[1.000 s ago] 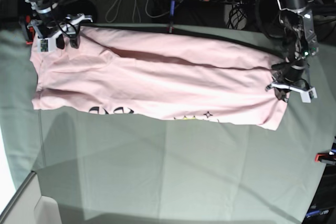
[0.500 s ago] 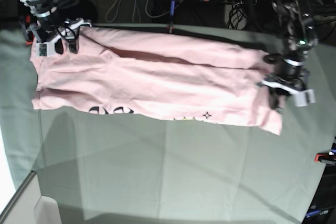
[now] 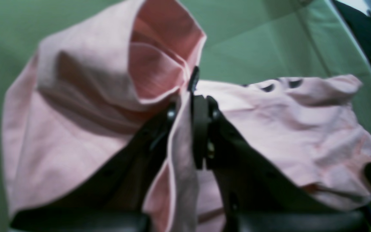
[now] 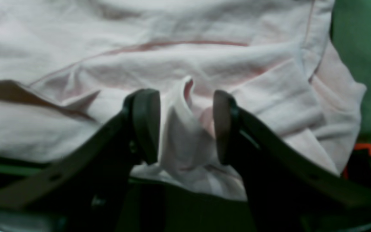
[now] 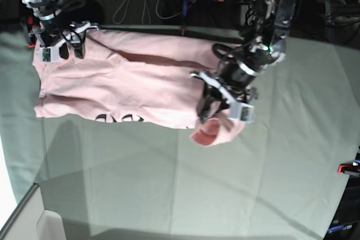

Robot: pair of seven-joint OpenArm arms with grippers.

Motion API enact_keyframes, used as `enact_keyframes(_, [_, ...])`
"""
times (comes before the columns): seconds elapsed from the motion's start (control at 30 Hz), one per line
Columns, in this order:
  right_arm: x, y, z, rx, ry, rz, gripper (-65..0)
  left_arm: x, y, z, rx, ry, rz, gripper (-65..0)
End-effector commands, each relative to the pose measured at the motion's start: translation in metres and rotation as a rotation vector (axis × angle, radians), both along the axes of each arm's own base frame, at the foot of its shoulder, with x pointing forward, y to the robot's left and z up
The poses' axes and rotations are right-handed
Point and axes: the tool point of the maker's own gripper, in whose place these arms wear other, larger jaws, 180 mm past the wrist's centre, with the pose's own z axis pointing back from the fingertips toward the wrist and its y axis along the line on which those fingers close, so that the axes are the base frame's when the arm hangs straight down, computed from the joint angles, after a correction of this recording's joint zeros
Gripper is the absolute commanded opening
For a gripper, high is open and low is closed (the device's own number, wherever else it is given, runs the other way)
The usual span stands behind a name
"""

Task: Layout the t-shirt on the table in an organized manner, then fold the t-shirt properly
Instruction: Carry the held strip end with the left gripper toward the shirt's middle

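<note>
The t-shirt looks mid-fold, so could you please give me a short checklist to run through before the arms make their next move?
1. Left gripper pinching the t-shirt edge: ok.
2. Carried end lifted off the table: ok.
3. Right gripper clamped on the far end: not ok, jaws apart around a fold.
4. Shirt lies flat: not ok, carried end is bunched.
5. Black lettering kept inside the fold: not ok, visible at the shirt's near edge.

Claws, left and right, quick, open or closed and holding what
Left claw: shut on the t-shirt, its end lifted.
Right claw: open, a fold of the t-shirt between its fingers.
</note>
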Motion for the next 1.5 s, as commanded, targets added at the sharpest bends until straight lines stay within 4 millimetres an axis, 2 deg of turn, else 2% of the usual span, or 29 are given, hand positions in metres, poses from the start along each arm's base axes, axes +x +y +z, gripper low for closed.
enact_keyframes(0.0, [0.005, -0.002, 0.009, -0.003, -0.040, 0.000, -37.6, 0.005, -0.009, 0.009, -0.019, -0.032, -0.023, -64.1])
enact_keyframes(0.17, [0.011, -0.002, 0.011, -0.003, -0.053, 0.001, -37.7, -0.001, -0.047, -0.002, -0.015, -0.005, -0.138, -64.2])
enact_keyframes(0.33, [0.014, -0.002, 0.012, -0.005, -0.060, 0.000, -37.7, -0.007, -0.063, -0.014, -0.011, 0.026, -0.187, -64.1])
enact_keyframes(0.53, [0.016, -0.002, 0.013, -0.005, -0.062, 0.002, -37.6, -0.011, -0.085, -0.008, -0.060, 0.030, -0.191, -63.6])
enact_keyframes(0.7, [0.015, -0.003, 0.013, -0.008, -0.060, 0.004, -37.5, -0.018, -0.114, 0.002, -0.105, 0.026, -0.230, -63.6])
enact_keyframes(0.83, [0.014, -0.003, 0.012, -0.008, -0.059, 0.004, -37.5, -0.012, -0.113, -0.004, -0.054, 0.034, -0.173, -63.6])
enact_keyframes(1.07, [0.014, -0.003, 0.012, -0.010, -0.057, 0.004, -37.5, -0.015, -0.118, -0.022, -0.033, 0.084, -0.156, -63.5])
enact_keyframes(1.17, [0.014, -0.003, 0.012, -0.010, -0.057, 0.004, -37.5, -0.007, -0.122, -0.017, -0.041, 0.073, -0.155, -63.1])
enact_keyframes(1.37, [0.014, -0.003, 0.012, -0.010, -0.056, 0.004, -37.5, -0.004, -0.132, -0.008, -0.066, 0.060, -0.155, -48.6])
enact_keyframes(1.47, [0.014, -0.003, 0.012, -0.010, -0.056, 0.004, -37.5, 0.000, -0.135, -0.004, -0.069, 0.049, -0.157, -44.6])
